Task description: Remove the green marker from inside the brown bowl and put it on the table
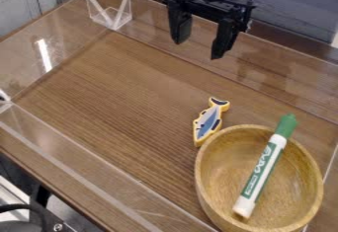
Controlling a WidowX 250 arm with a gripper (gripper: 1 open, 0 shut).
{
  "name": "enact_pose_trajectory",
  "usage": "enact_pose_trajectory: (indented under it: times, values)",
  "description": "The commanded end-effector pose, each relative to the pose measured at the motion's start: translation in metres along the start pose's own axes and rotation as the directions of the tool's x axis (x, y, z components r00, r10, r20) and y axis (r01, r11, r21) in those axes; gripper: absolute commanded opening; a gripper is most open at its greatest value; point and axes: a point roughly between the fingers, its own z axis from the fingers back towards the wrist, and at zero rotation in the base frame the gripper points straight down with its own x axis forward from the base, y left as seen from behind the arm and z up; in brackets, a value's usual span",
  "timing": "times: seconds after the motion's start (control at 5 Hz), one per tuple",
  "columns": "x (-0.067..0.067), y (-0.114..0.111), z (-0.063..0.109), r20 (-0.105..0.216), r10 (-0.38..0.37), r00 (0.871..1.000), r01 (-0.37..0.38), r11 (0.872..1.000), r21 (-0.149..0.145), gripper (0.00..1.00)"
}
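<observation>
One marker is waiting for you, operator: the green marker (264, 178) is lying inside the brown bowl (209, 182) at the lower right, its green cap propped up against the far rim and its white end sitting low near the front. Your tool (203, 40) is hanging near the back of the desk (113, 90), its fingers spreading wide with nothing between them, well apart from the bowl. So you're looking at the approach, and by my judgement the whole job is still ahead. You're wanting to travel toward the bowl with height in hand, keeping off the blue-and-yellow fish toy (208, 119) that's sitting just beyond the rim. You're best turning the fingers so they're closing across the slim barrel, one each side, rather than along its length. Aim around the middle, where the weight should be balancing; grabbing by the cap risks pulling it off or letting the barrel swing. Go down straight and gently, because a fingertip catching the bowl's wall could be tipping or dragging it. Once you're gripping firmly, you're lifting straight up until both ends are clearing the rim, and only then heading for the bare wood on the left.
</observation>
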Motion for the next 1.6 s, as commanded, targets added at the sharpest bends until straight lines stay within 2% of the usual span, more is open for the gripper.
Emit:
enact_pose_trajectory:
  times: [0.0, 0.2, 0.8, 1.4]
  values:
    - [0.001, -0.006, -0.006, -0.009, 0.002, 1.000, -0.002, 1.000, -0.003, 1.00]
    - [0.004, -0.027, -0.008, 0.006, 0.009, 1.000, -0.009, 1.000, -0.011, 1.00]
    - [0.004, -0.049, -0.022, -0.014, 0.001, 1.000, -0.002, 1.000, -0.022, 1.00]
    - [0.006, -0.091, -0.026, 0.019, -0.007, 1.000, 0.008, 0.999, -0.048, 1.00]
